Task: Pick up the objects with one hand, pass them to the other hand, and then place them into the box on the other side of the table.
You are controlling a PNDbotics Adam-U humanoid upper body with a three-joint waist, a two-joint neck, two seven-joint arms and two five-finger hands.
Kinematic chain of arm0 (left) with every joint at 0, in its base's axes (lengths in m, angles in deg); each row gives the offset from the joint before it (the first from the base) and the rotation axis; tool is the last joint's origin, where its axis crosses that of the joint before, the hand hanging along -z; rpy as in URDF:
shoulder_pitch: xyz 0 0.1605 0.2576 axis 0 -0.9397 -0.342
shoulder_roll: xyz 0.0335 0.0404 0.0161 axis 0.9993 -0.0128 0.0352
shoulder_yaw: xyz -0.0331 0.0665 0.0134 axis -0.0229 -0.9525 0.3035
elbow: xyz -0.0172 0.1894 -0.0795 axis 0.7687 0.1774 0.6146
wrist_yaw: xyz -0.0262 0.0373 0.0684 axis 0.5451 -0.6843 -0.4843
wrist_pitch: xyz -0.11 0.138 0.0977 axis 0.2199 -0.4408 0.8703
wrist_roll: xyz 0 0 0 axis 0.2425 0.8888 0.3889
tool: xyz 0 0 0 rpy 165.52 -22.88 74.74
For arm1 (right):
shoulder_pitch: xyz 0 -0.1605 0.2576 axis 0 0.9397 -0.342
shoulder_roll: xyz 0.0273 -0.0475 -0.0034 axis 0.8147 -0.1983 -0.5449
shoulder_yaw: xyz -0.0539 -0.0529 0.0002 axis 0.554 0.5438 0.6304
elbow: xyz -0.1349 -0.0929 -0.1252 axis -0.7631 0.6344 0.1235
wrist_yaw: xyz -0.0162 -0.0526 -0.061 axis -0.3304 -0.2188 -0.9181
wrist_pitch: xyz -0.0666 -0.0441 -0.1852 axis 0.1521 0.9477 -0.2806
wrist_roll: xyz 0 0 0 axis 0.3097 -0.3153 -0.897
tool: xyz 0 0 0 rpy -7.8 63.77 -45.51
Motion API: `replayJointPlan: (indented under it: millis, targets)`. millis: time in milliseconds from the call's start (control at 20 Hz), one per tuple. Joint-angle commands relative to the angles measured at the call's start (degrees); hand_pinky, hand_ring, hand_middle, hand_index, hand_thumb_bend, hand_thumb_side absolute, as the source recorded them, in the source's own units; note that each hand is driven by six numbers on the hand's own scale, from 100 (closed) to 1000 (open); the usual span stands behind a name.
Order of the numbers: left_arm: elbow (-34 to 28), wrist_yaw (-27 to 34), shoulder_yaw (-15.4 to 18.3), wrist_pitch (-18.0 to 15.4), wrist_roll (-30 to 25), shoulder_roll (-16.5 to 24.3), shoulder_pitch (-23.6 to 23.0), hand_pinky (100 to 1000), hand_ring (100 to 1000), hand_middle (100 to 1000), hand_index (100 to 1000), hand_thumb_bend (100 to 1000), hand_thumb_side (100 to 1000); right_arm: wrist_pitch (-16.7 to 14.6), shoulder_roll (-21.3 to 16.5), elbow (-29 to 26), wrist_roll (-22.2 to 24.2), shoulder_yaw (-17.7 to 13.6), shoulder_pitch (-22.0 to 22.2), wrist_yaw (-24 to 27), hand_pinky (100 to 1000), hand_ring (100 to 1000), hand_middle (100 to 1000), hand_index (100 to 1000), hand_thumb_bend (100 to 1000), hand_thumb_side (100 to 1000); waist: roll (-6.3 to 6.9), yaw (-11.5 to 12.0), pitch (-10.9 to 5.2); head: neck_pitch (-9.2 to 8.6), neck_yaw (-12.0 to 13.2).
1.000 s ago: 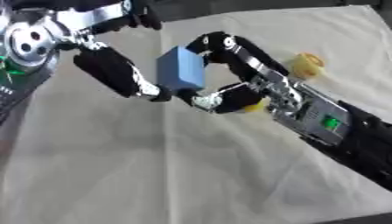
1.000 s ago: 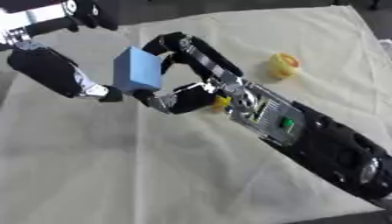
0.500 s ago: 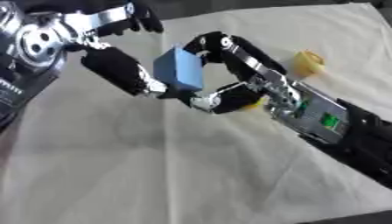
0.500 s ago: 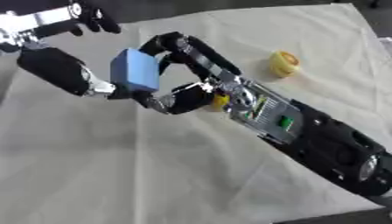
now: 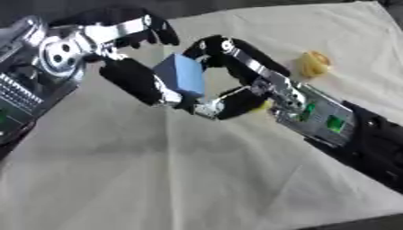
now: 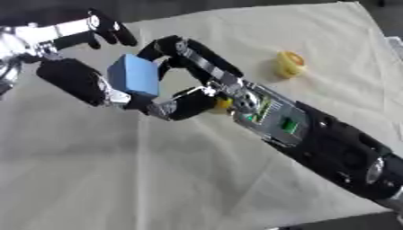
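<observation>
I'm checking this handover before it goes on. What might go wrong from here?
The blue block is held by the right hand alone above the cloth, with the left hand still open around it. If the right hand lets go early, the block may drop. The right hand may also knock the yellow object nearby.

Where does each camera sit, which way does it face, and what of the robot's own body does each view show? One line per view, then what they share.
Left eye view: in the robot's head, looking down at the cloth-covered table; shows the left hand and right hand meeting at a blue block.
Right eye view: beside it in the head, same downward look; more of the right forearm shows, less of the left arm.
Shared: both hands, the block between them, and a yellow object lying on the cloth.
</observation>
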Motion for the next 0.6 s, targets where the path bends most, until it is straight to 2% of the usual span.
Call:
replayJointPlan:
  millis: [50, 300, 400, 550, 600]
  targets:
    - [0.56, 0.93, 0.35, 0.14, 0.96, -0.22, 0.83, 836, 860, 776, 815, 566, 317, -0.38, -0.69, -1.19, 0.06, -0.23, -0.57, 0.24, 575, 755, 505, 612, 100, 100, -0.31, -0.12, 0.1, -0.13, 0.02]
    - [2.11, 1.13, -0.17, 0.26, 2.06, -0.74, 0.53, 823, 838, 754, 792, 469, 209, -0.36, -0.55, -1.19, -0.46, -0.13, -0.45, 0.32, 567, 751, 501, 607, 100, 100, -0.33, -0.5, 0.15, -0.16, 0.21]
    - [2.61, 0.99, -0.25, 0.35, 2.52, -0.99, 0.39, 807, 810, 722, 762, 367, 100, -0.37, -0.46, -1.19, -0.61, -0.05, -0.41, 0.4, 563, 748, 499, 606, 100, 100, -0.36, -0.6, 0.18, -0.2, 0.26]
    - [2.99, 1.0, -0.4, 0.55, 3.1, -1.21, 0.25, 783, 776, 672, 719, 270, 100, -0.32, -0.38, -1.19, -0.77, 0.01, -0.4, 0.46, 562, 748, 499, 606, 100, 100, -0.34, -0.63, 0.21, -0.19, 0.35]
    - [2.99, 1.11, -0.42, 0.61, 3.25, -1.23, 0.25, 775, 763, 644, 695, 207, 100, -0.3, -0.38, -1.19, -0.79, 0.02, -0.41, 0.47, 561, 748, 499, 605, 100, 100, -0.32, -0.61, 0.22, -0.23, 0.35]
